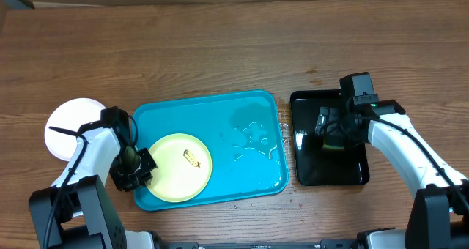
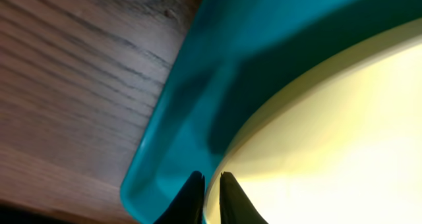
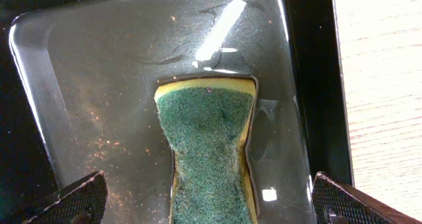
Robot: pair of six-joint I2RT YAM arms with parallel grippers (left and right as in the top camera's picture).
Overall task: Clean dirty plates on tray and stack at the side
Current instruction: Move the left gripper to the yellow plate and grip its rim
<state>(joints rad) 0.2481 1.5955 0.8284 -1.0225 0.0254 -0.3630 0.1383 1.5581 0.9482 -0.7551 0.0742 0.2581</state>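
Note:
A pale yellow-green plate [image 1: 180, 167] with a small brown smear lies in the near-left part of the turquoise tray [image 1: 249, 143]. My left gripper [image 1: 139, 168] is at the plate's left edge. In the left wrist view its two dark fingers [image 2: 191, 201] stand almost together, pinching the plate's rim [image 2: 316, 138] over the tray wall [image 2: 191, 112]. A white plate [image 1: 69, 124] lies on the table left of the tray. My right gripper [image 1: 331, 134] hovers open over the black tray, its pads [image 3: 82, 197] wide on either side of a green-and-yellow sponge [image 3: 210, 138].
The glossy black tray [image 1: 352, 172] stands right of the turquoise tray, its floor [image 3: 99, 85] wet and speckled. Water droplets glisten on the turquoise tray's right half [image 1: 253, 135]. Bare wooden table [image 1: 220, 44] stretches behind both trays.

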